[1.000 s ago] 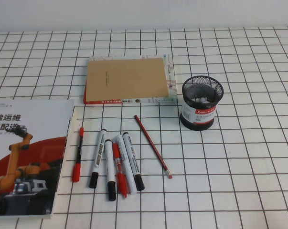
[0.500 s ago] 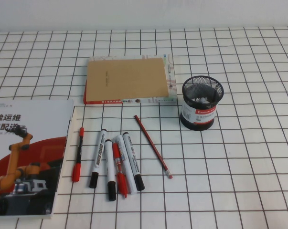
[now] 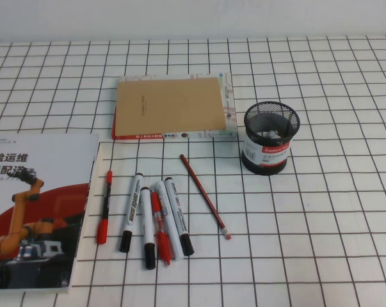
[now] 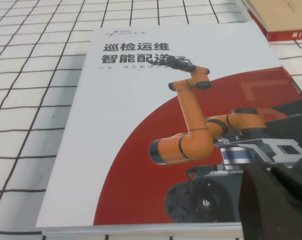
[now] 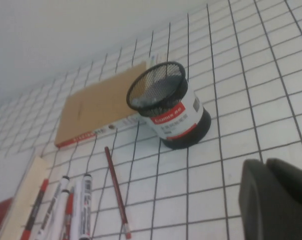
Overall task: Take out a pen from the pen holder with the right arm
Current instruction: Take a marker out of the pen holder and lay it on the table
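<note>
The black mesh pen holder with a red and white label stands upright right of the table's middle; no pen sticks out above its rim, and what lies inside cannot be made out. It also appears in the right wrist view as the pen holder. My right gripper hovers shut and empty over bare grid cloth, on the near side of the holder and apart from it. My left gripper hangs shut over the booklet, holding nothing. Neither arm shows in the high view.
Several markers, a red pen and a red pencil lie loose left of the holder. A brown-covered book lies behind them. The booklet covers the near left corner.
</note>
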Robot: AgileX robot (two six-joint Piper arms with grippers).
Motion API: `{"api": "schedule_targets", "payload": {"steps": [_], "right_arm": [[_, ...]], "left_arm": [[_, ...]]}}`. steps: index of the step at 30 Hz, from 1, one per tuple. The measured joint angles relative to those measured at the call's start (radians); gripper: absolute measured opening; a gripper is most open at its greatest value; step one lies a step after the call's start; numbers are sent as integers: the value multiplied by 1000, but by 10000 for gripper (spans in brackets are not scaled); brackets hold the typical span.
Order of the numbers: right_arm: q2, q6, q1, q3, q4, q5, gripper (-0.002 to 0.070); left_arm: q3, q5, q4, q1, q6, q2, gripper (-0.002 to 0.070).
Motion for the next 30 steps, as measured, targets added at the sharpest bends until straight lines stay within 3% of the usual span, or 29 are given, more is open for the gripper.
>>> {"api": "schedule_targets", "payload": {"steps": [10, 17, 22, 30], "right_arm": [[399, -126, 0, -203, -43, 122, -16], [605, -186, 30, -304, -46, 109, -16], [755, -190, 210, -385, -61, 6, -16], [900, -189, 526, -478, -115, -313, -16]], "left_arm": [[0, 0, 0, 0, 0, 0, -4], [0, 0, 0, 0, 0, 0, -4], [0, 0, 0, 0, 0, 0, -4], [0, 0, 0, 0, 0, 0, -4]]}}
